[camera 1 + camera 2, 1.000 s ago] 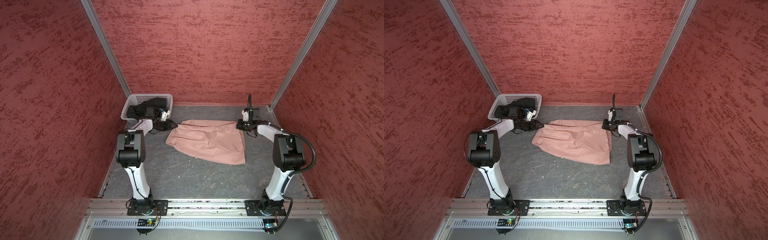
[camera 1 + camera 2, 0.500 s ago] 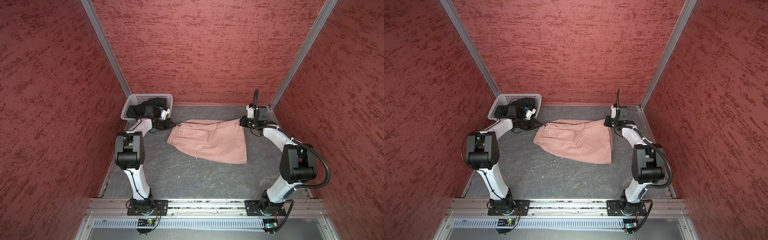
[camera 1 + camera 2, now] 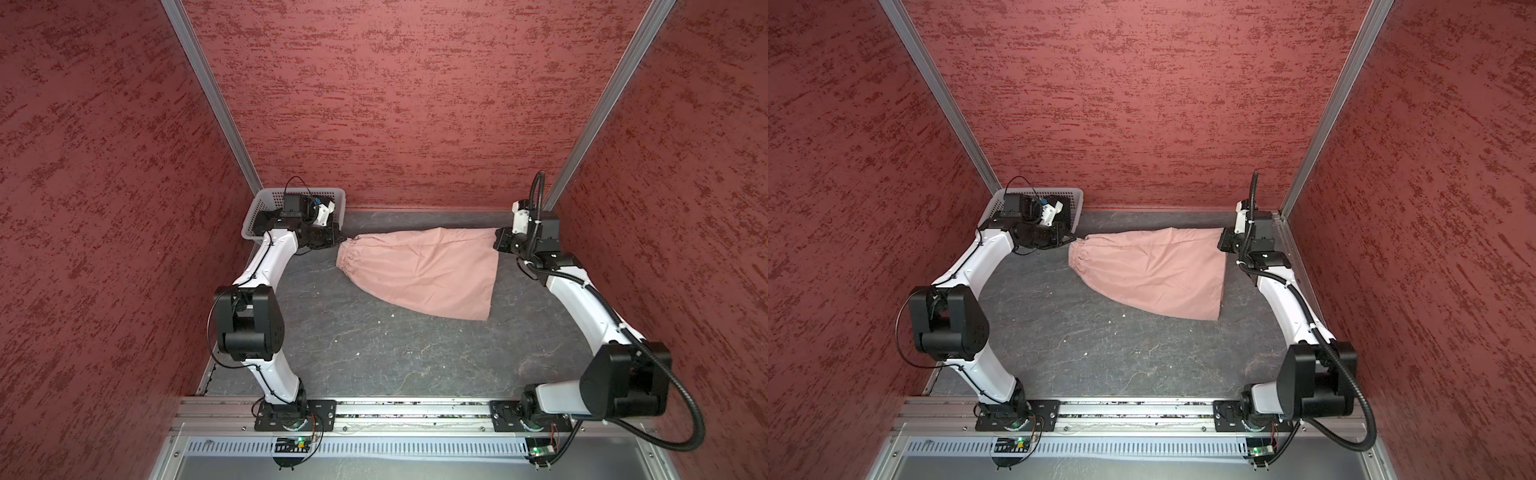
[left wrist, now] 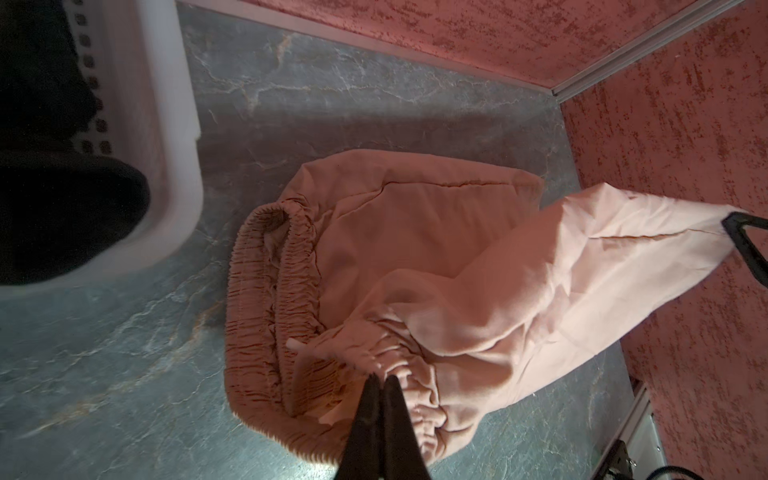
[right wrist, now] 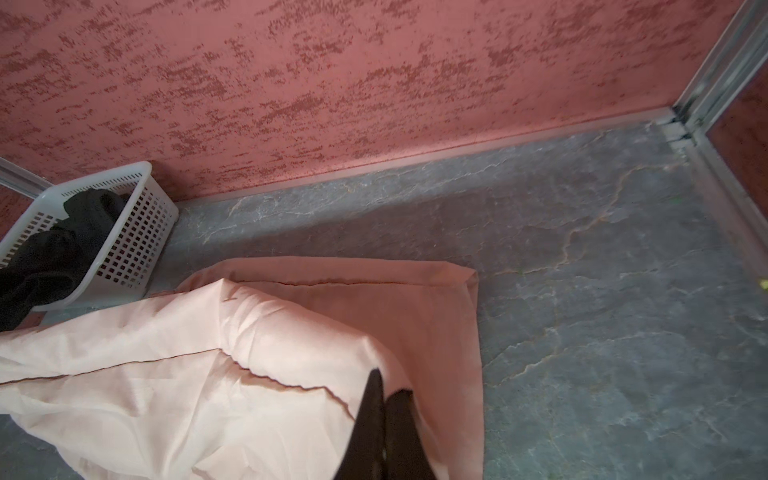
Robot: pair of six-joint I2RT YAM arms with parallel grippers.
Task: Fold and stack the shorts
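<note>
Note that the left gripper [image 4: 381, 376] is clamped on the gathered, ribbed elastic waistband of the pink shorts [image 3: 419, 270], and the right gripper [image 5: 384, 386] is clamped on a smooth hemmed corner at the opposite end, so the thin cloth's far edge runs taut between them. The rest of the pink shorts fans out in a rough wedge onto the grey, veined table [image 3: 374, 353]. You will find the black shorts [image 5: 50, 245] crumpled in the white perforated plastic basket [image 3: 253, 212] at the far left corner.
</note>
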